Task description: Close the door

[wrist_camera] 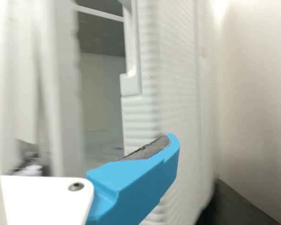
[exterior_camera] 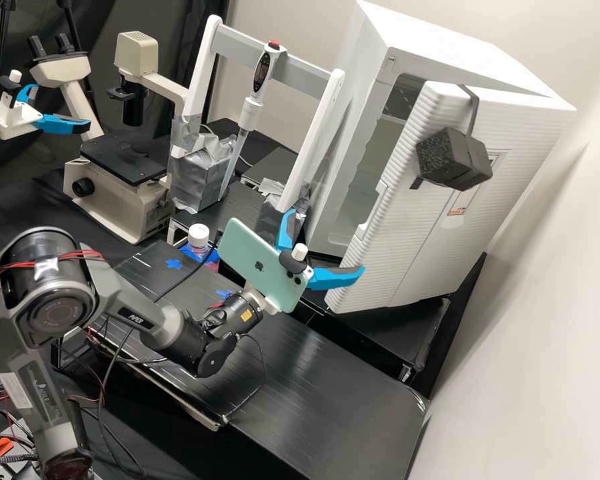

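Evidently spread wide and empty at the gripper (exterior_camera: 328, 240), with one blue finger (exterior_camera: 333, 279) near the ajar door (exterior_camera: 410, 247). Probably placed so for pushing rather than grasping.

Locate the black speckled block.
In the high view, right of centre, the black speckled block hangs by a dark strap on the outside of the ribbed white door.

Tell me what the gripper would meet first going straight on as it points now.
Most likely the ribbed free edge of the open white door, though depth there is hard to judge.
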